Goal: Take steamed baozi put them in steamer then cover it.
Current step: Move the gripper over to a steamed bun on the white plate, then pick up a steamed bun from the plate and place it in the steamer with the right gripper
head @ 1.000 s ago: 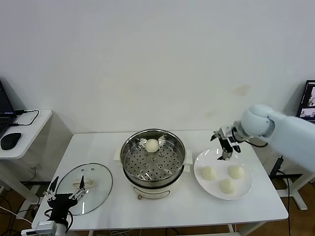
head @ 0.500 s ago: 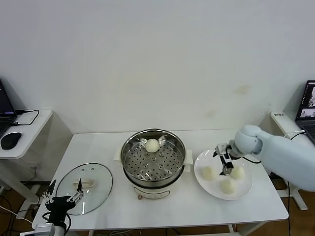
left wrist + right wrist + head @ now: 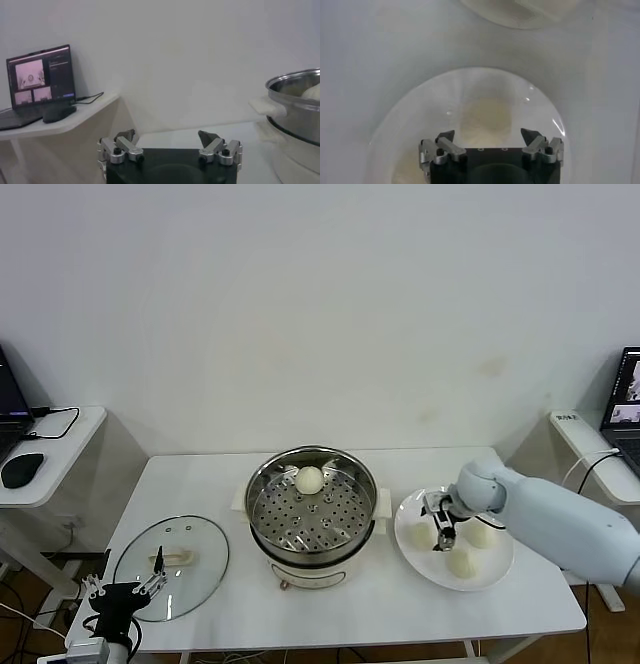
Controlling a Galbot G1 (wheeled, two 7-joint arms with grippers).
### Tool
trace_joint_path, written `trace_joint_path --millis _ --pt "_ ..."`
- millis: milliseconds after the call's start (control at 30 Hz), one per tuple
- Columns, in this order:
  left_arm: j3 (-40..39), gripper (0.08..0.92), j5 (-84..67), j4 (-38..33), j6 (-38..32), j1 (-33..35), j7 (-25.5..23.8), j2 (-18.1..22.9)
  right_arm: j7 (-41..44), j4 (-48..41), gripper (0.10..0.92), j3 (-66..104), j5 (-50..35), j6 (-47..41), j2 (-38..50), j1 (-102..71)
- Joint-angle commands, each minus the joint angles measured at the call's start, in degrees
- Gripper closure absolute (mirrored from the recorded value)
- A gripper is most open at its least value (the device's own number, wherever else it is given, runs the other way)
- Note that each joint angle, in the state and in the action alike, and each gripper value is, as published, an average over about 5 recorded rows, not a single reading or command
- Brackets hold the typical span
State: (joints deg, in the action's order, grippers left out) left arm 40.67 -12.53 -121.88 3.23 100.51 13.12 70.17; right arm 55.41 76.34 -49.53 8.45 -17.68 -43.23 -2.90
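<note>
The steamer [image 3: 335, 524] stands mid-table with one baozi [image 3: 309, 479] on its perforated tray. Three baozi lie on the white plate [image 3: 497, 567]: left [image 3: 420, 536], right [image 3: 482, 534], front [image 3: 460, 563]. My right gripper [image 3: 441, 527] is open and low over the plate, right at the left baozi. In the right wrist view this baozi [image 3: 487, 117] lies just ahead of the open right gripper [image 3: 488, 133], on the plate [image 3: 420, 115]. My left gripper [image 3: 122, 596] is open and empty, above the table's front left corner; it also shows in the left wrist view [image 3: 166, 135].
The glass lid [image 3: 195, 574] with its cream handle lies flat on the table left of the steamer. A side desk with a mouse [image 3: 20, 470] stands at far left. The left wrist view shows the steamer's steel rim [image 3: 295, 95] and a laptop [image 3: 42, 80].
My right gripper has come down and leftward from above the plate's far edge onto the left baozi. My left gripper has stayed put at the table's front left.
</note>
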Motion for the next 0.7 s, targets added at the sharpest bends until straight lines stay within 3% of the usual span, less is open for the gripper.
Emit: trace_joint_path --millis 33,333,533,700 --pt "-0.1 0.177 0.0 0.1 0.0 -0.1 0.0 0.0 -0.3 -1.7 0.311 1.1 1.1 -0.2 -1.6 -1.7" --pt "-0.3 0.177 0.0 0.2 0.0 -0.3 0.0 0.1 0.1 -1.2 0.430 1.9 1.1 -0.2 -1.0 -1.2" --pt "-0.3 0.177 0.0 -0.3 0.1 -0.3 0.0 0.0 1.4 2.2 0.448 1.2 -1.8 -0.9 2.1 4.0" --pt "-0.3 0.177 0.0 -0.7 0.3 -0.3 -0.2 -0.4 3.0 6.6 0.448 -0.7 -9.0 -2.9 6.4 14.1"
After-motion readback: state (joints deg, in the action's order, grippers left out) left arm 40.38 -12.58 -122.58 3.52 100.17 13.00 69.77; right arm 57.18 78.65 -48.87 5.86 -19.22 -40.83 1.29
